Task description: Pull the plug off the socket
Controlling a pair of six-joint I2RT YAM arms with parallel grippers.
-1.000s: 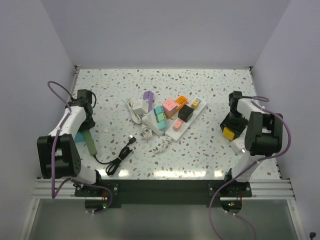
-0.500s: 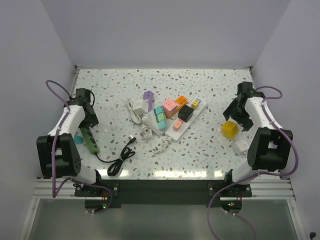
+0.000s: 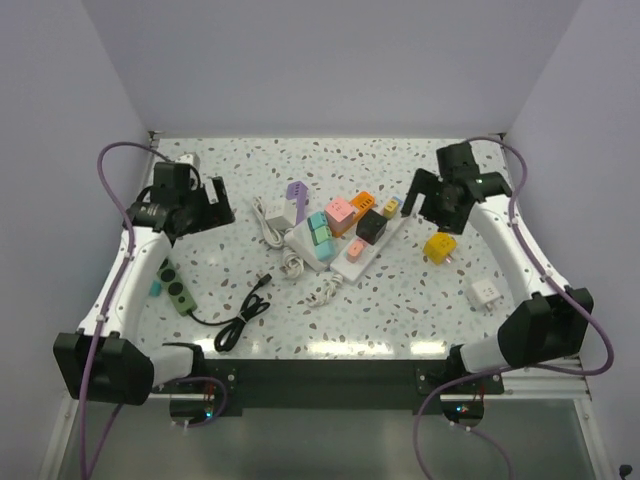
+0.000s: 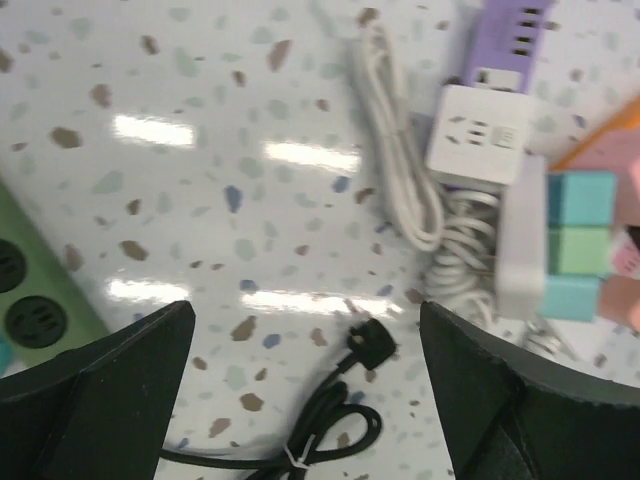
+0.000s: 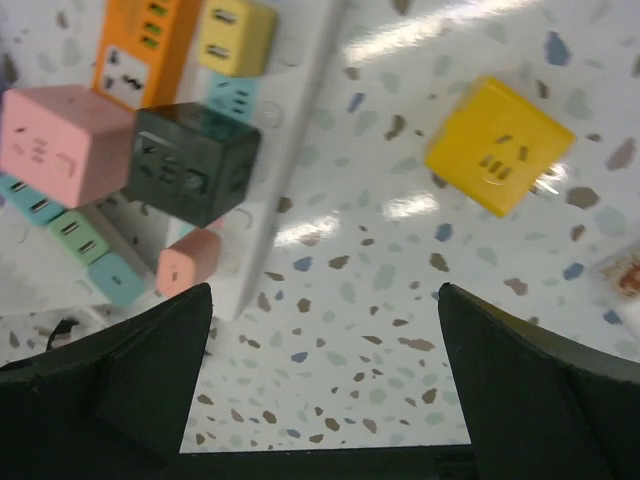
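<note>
Both my jaws stand wide open, empty.
Yellow plug [image 5: 500, 145] lies near my right jaws, apart from the socket strip [image 5: 295, 150].

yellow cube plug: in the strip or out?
Out. The yellow cube plug lies on the bare table, apart from the white strip, with tabletop showing between them in both the top and right wrist views.
</note>
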